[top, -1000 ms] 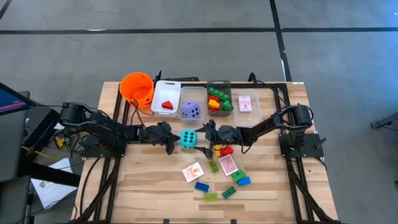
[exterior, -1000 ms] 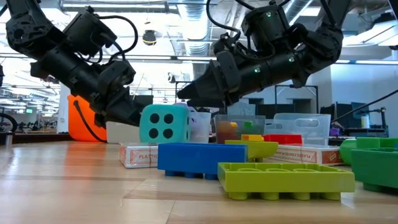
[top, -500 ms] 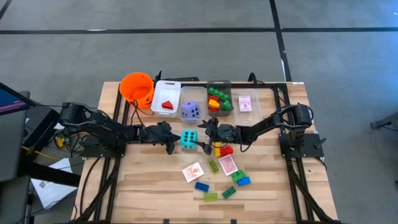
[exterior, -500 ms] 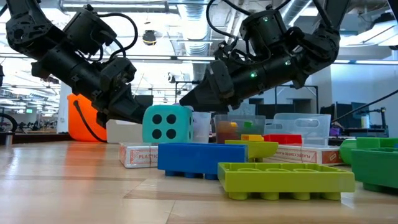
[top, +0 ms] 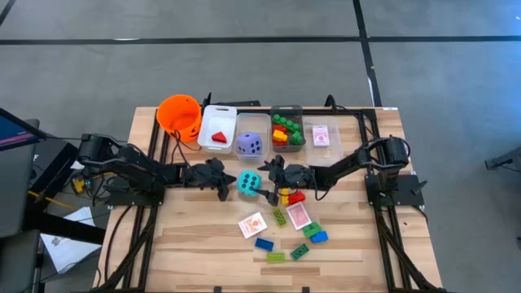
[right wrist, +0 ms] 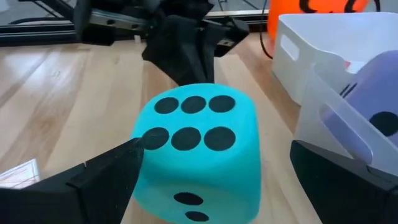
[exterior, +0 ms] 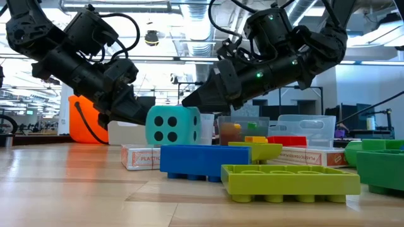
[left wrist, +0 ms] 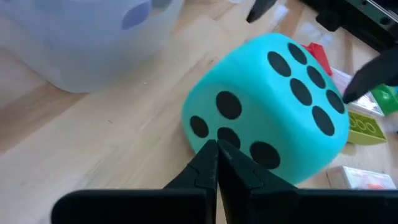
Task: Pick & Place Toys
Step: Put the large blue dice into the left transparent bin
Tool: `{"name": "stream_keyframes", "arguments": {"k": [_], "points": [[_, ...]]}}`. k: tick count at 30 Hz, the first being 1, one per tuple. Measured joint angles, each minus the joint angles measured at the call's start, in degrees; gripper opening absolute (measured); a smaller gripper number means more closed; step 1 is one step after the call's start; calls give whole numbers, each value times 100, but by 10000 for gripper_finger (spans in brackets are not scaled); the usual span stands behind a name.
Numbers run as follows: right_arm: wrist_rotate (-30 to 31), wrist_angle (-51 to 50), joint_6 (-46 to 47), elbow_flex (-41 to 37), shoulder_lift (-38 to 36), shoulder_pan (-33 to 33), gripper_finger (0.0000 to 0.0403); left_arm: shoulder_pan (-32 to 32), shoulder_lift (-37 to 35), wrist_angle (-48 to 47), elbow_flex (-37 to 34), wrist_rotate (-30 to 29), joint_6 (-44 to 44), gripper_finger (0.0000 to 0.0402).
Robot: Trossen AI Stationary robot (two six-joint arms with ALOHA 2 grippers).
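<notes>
Loose bricks (top: 264,243): about seven on the near table, with two boxed packs of cards (top: 298,216).
Teal die (top: 248,183): one, mid-table, tilted, between both grippers.
Left gripper (top: 225,190): fingers closed, empty, tip against the die.
Right gripper (top: 267,172): jaws spread wide around the die.
Bins (top: 286,142): four behind, holding one red wedge (top: 219,137), one purple die (top: 251,145), bricks, cards.

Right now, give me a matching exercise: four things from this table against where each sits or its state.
Things:
1. purple die
2. teal die
3. red wedge
4. left gripper

Places or states:
A. in the white bin
B. shut
C. on the table between the two grippers
D. in a clear bin

Pairs: 1-D, 2-C, 3-A, 4-B
</notes>
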Motion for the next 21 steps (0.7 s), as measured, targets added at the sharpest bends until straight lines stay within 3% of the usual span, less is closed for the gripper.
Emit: {"name": "stream_keyframes", "arguments": {"k": [4,21], "points": [[-262,5,-1,0,0,-11,400,40,0,0,0,-24,0,0],[-270,37,-44,0,0,-4,400,42,0,-2,0,175,0,0]]}}
